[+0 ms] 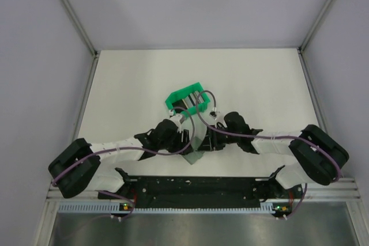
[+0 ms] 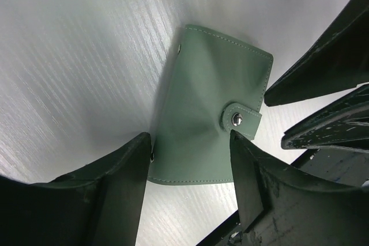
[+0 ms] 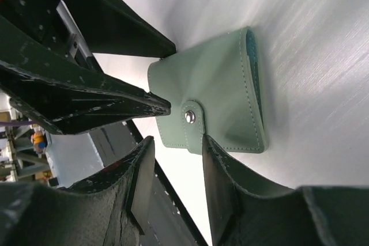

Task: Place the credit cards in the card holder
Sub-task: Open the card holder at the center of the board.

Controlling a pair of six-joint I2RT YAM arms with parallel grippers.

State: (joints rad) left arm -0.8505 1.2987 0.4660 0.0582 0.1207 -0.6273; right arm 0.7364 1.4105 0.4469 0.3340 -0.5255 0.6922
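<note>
The card holder (image 2: pixel 207 90) lies shut on the table, a grey-green wallet with its snap tab (image 2: pixel 237 120) fastened. In the top view it shows as a grey-green patch (image 1: pixel 195 152) between both grippers. My left gripper (image 2: pixel 189 142) is open, its fingertips either side of the wallet's near end. My right gripper (image 3: pixel 177 141) is open too; the tab's end (image 3: pixel 193 133) sits just beyond its tips and one finger (image 3: pixel 222 177) meets the wallet's edge. Grey and pale credit cards (image 1: pixel 185 106) stand in the bright green bin.
The green plastic bin (image 1: pixel 179 94) stands just beyond the grippers, near the table's middle. Both arms converge at the near centre, their fingers close together over the wallet. The black base rail (image 1: pixel 196 185) runs along the near edge.
</note>
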